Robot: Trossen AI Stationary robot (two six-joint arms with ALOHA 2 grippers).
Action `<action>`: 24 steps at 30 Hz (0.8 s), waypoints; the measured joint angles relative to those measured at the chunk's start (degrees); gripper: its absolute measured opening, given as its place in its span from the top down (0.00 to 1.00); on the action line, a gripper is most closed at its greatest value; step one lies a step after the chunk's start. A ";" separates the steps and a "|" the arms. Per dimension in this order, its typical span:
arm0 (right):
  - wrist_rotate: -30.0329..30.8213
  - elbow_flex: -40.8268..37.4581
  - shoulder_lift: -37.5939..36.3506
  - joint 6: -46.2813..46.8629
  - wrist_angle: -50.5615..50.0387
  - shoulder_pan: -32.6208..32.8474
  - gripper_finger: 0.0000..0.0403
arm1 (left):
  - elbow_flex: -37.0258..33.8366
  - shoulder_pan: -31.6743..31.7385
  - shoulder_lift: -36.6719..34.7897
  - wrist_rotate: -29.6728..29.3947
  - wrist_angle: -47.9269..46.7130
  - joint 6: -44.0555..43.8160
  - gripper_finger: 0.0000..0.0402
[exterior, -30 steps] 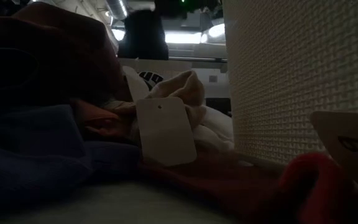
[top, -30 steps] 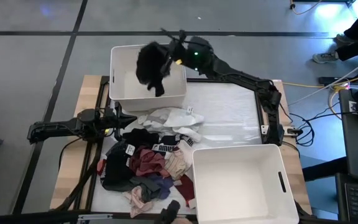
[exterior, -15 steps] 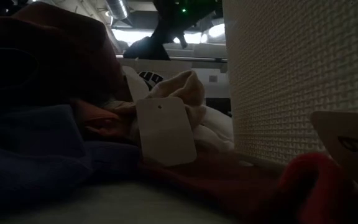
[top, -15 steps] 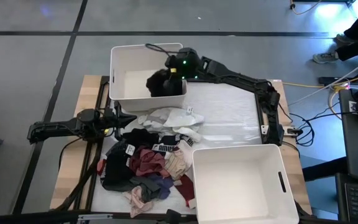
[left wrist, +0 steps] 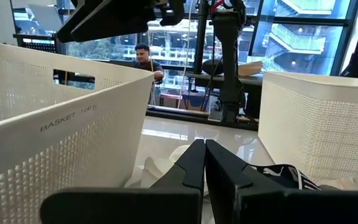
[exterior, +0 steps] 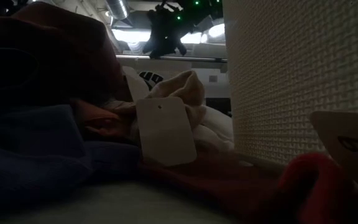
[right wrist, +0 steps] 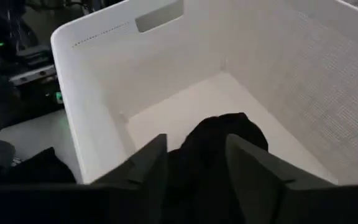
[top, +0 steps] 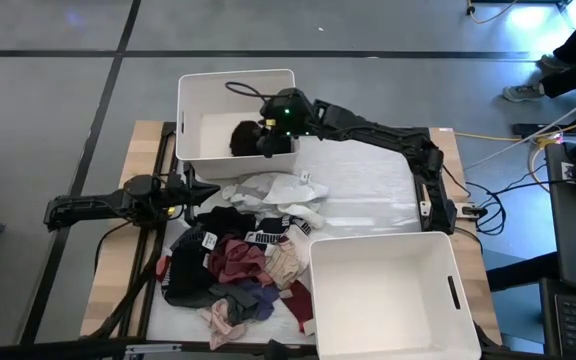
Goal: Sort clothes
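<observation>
Right end effector [top: 265, 133] hung over far bin [top: 200, 95], fingers parted, black garment [top: 243, 137] released beneath it. Clothes pile [top: 236, 262] lay on desk nearer the shut, empty left end effector [top: 208, 193].

Two bins [top: 236, 120], two arms [top: 388, 135], clothes pile [top: 238, 265]

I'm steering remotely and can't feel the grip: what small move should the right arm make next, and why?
Probably lift the right hand straight up out of the far bin. Its fingers stand apart and the black garment lies on the bin floor between them, so the drop looks done; the pile of clothes waits. The left hand rests shut beside it.
</observation>
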 joint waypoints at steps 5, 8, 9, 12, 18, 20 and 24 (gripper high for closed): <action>-2.23 1.52 -2.51 -3.61 -2.89 2.13 0.45 | -0.01 0.00 0.00 -0.01 -0.03 -0.11 0.99; -4.84 1.60 -3.55 -6.32 -4.54 5.59 0.43 | -0.01 0.00 0.00 0.00 0.11 0.17 0.99; -5.32 1.60 -3.57 -7.26 -5.73 6.93 0.43 | -0.01 0.00 0.00 0.00 0.20 0.17 0.99; -5.66 1.52 -3.57 -10.06 -10.07 11.02 0.43 | -0.01 0.00 0.00 0.00 0.13 0.18 0.99; -5.65 -1.18 -3.32 -15.03 -15.60 18.19 0.43 | -0.01 -0.04 0.00 0.00 -0.23 -0.32 0.99; -5.67 -2.76 -3.24 -16.16 -15.89 19.93 0.43 | -0.01 -0.04 0.00 0.00 -0.22 -0.37 0.99; -5.59 -6.46 -3.25 -17.24 -15.71 21.88 0.43 | -0.01 -0.04 0.00 0.00 -0.19 -0.35 0.99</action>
